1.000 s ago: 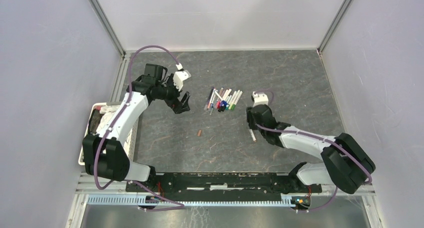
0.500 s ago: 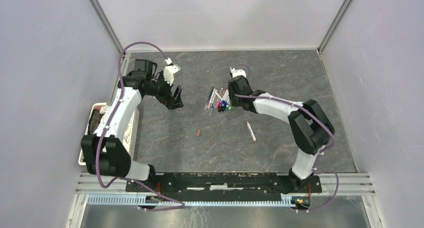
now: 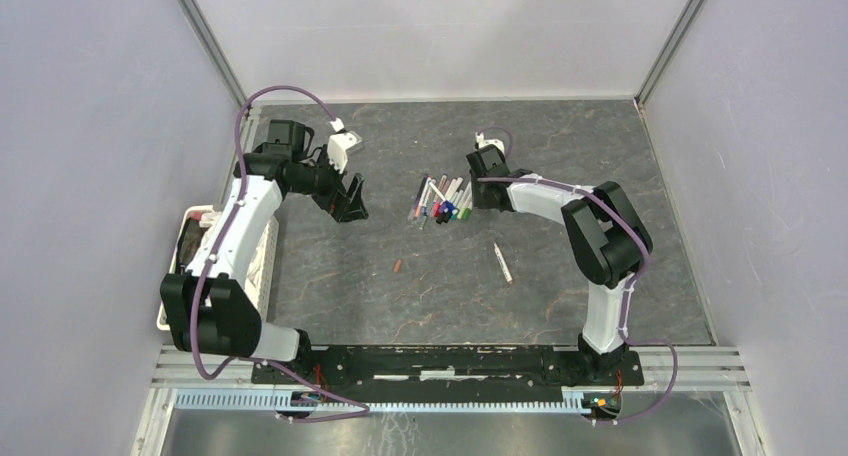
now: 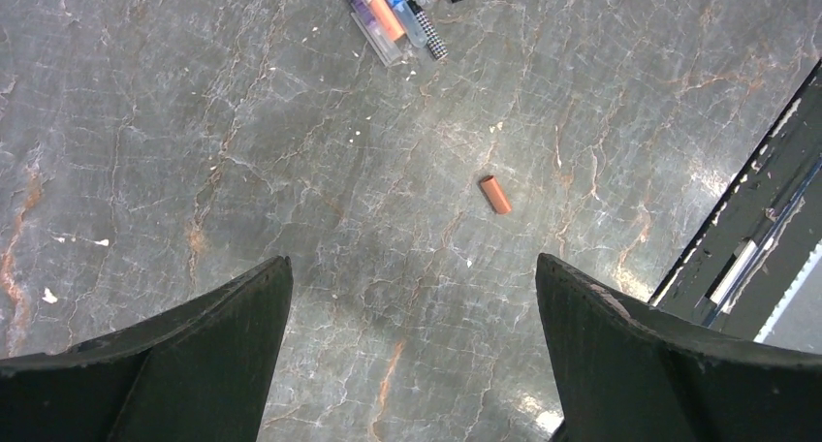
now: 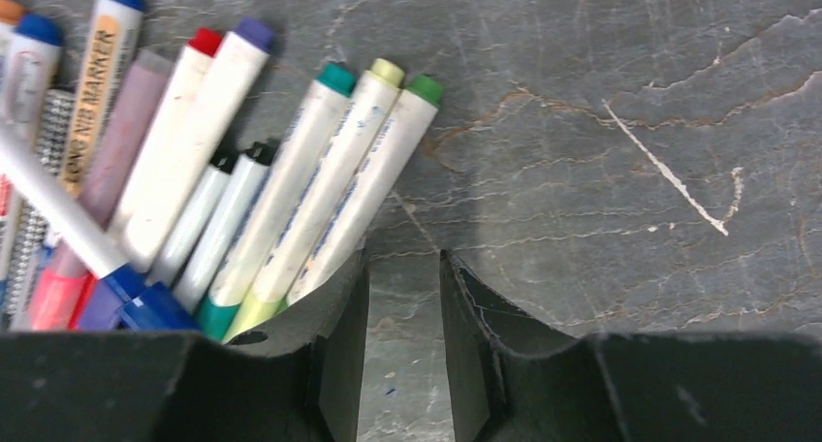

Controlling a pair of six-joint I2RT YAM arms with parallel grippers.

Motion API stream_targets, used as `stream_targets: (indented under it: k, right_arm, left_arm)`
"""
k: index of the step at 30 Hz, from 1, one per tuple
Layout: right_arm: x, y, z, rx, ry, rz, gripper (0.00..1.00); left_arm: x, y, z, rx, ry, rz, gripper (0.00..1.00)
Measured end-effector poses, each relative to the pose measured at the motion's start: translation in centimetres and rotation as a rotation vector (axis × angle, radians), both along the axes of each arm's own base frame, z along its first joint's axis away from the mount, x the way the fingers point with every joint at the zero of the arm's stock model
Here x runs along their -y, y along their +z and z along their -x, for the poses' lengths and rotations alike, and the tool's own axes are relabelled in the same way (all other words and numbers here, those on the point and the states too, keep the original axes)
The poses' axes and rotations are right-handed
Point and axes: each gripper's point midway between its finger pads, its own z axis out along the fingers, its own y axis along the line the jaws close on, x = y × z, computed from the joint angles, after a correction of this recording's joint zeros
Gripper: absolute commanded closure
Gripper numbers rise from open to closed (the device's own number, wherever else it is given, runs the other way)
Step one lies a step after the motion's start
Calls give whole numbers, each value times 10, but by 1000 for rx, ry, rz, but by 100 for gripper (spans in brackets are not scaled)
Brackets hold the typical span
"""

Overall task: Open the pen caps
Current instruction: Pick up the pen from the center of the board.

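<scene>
My right gripper [image 5: 402, 268], fingers barely parted and empty, hangs just beside the pens [image 5: 291, 190]. They look light, stiff and slick, so I'd pinch mid-barrel.

Matt veined-stone table [image 3: 580, 146], smooth plastic pens [image 5: 320, 180]

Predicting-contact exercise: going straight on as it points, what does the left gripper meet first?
Probably the bare grey marbled tabletop; the left gripper seems aimed beside the small brown cylindrical cap.

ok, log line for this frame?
phase: reach | left gripper: open, empty, hovering | right gripper: fingers narrowly apart, empty, at edge of pens | brown cap: lying loose
</scene>
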Motion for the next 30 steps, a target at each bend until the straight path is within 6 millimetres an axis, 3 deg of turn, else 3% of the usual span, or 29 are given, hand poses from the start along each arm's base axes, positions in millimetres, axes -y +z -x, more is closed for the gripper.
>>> stream_targets:
  k: [9,17,21,24,30]
  right_arm:
    - [6,-1,0,-15,-20,-19,63]
    - [-4,37,-6,51,-20,-100,61]
    - [-12,43,-17,63,-21,-119,61]
    - [-16,40,-24,61,-24,-119,60]
    - [-11,14,-18,1,-31,-77,60]
  left_arm:
    - [2,3,6,-6,-15,15,0]
    - [5,3,9,-16,-30,28,0]
    - [5,3,10,-15,-30,28,0]
    - [5,4,10,-12,-29,27,0]
    - [5,5,10,-10,-30,28,0]
